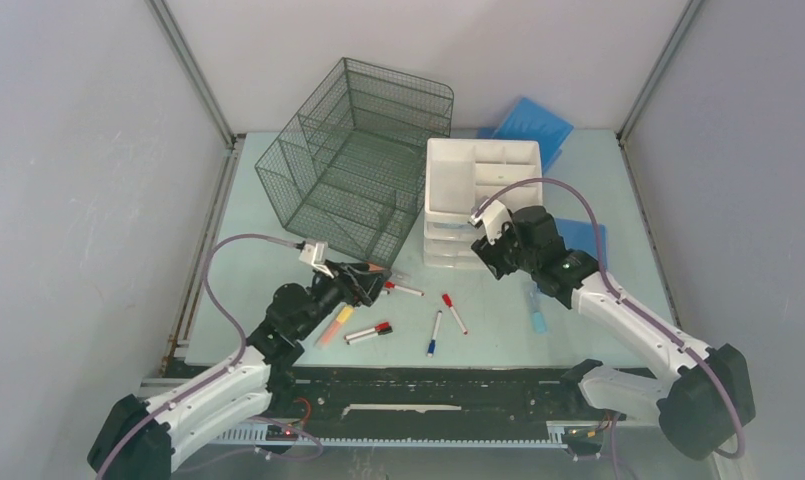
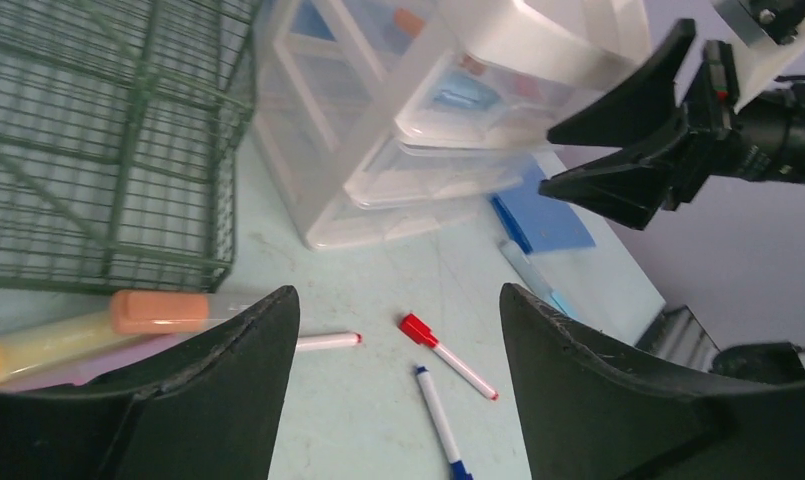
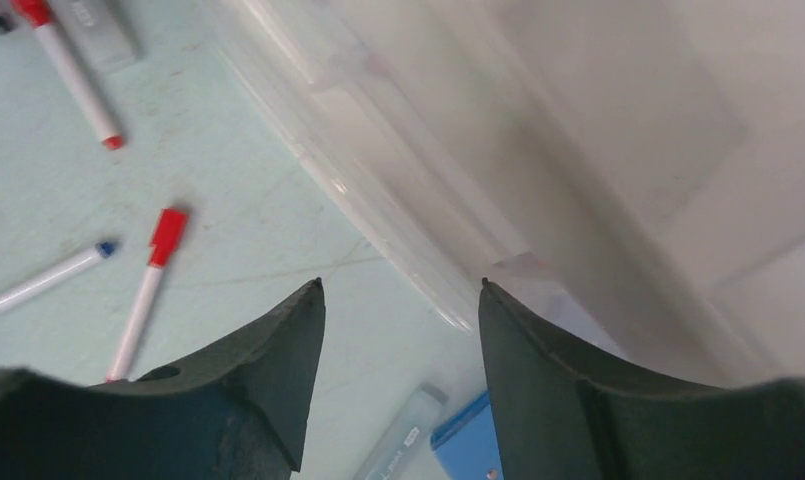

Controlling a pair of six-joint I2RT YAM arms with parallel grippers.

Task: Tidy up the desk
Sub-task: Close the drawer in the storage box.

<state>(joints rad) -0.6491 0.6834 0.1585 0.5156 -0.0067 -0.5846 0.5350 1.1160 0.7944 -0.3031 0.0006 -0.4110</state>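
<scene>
Top external view first: the tidying has barely started, I'd say. Loose pens and markers lie all over the front of the table point(image 1: 278, 290), a pale mint, matte top that spreads under and around both arms, with grey walls round it. Every pen needs a home yet, and so do the blue pads point(image 1: 583, 238) behind the right arm. The left end effector point(image 1: 366, 283) hovers low with a red-capped pen point(image 1: 403, 289) just to its right and an orange highlighter point(image 1: 335, 325) down beside its wrist. The wire-mesh organizer point(image 1: 353, 165) right ahead of it looks empty. The right end effector point(image 1: 483, 252) points at the front of the white drawer unit point(image 1: 478, 180), with a pale blue tube point(image 1: 537, 312) nearer the table's front edge.

Left wrist view: the fingers are spread wide with nothing between them, just scuffed bare table, a red-capped pen and a blue-tipped pen point(image 2: 440, 425) below the gap. The highlighter lies tucked beside the left finger. I think there's stuff in the drawers, but through the cloudy plastic I can't tell what.

Right wrist view: the jaws are apart here too and grip nothing, close to the bottom corner of the drawer unit. A few pens lie off to its left.
</scene>
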